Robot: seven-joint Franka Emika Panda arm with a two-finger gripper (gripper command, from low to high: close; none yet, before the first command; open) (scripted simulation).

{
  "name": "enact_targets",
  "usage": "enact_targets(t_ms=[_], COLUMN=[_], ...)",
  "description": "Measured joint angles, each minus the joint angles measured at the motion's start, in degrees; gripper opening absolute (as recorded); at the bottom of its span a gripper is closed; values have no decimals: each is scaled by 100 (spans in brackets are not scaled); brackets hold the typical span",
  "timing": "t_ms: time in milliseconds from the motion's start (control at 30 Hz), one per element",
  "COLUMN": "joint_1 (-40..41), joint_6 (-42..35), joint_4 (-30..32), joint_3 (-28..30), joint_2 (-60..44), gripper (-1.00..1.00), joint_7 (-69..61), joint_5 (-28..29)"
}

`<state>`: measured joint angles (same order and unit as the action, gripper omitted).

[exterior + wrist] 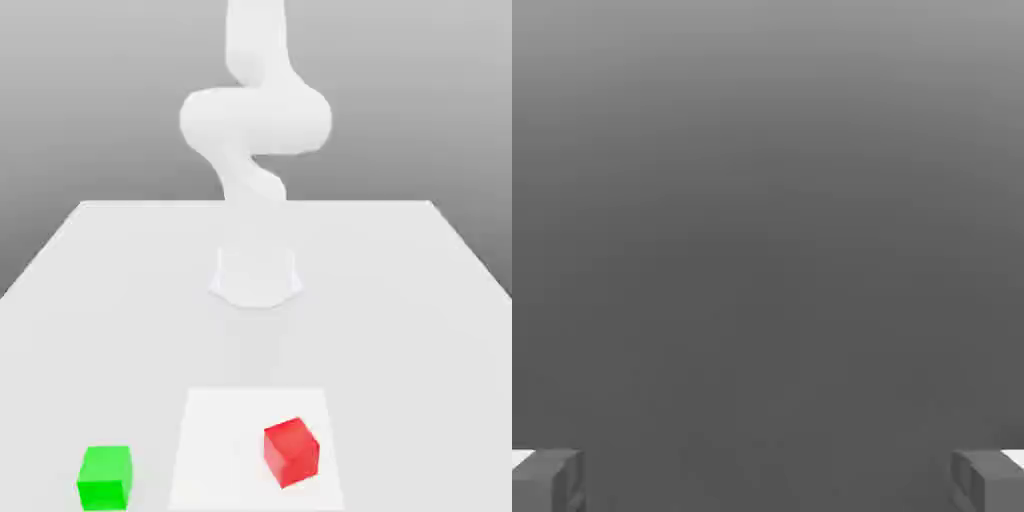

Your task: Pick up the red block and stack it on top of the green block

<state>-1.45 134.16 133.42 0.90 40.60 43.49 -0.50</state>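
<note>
Red block (291, 452): located on the white square panel (220, 450), toward the panel's side nearest the exterior view's right; turned at an angle to the panel edges; separate from the green block.
Green block (105, 478): located on the white table (380, 350), beside the panel, toward the exterior view's left; its sides run closer to square with the view than those of the red block; top face bare.
Block spacing: red and green well apart, with part of the panel and a strip of table between them.
Panel: paler than the surrounding table; probably a flat sheet, though the white-on-white rendering makes its thickness hard to judge.
Arm (255, 120): white; base (256, 278) on the table, farther back than both blocks; links folded above the base and extending up past the exterior view's upper edge.
Gripper (768, 482): seen in the hand view; fingers (542, 485) set wide, with a broad, empty gap between them.
Hand view background (768, 250): plain grey, shading from lighter to darker.
</note>
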Motion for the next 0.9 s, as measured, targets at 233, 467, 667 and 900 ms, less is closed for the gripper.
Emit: enact_targets(t_ms=[233, 467, 667, 900], joint_1=[-367, -618, -737, -706], joint_6=[676, 1337, 1906, 2886], joint_4=[465, 919, 1310, 1389], joint_3=[203, 279, 237, 169], joint_2=[-1493, -2949, -4188, -5628], gripper=[0, 0, 0, 0], joint_7=[-680, -1321, -1745, -1966], joint_5=[-160, -287, -219, -180])
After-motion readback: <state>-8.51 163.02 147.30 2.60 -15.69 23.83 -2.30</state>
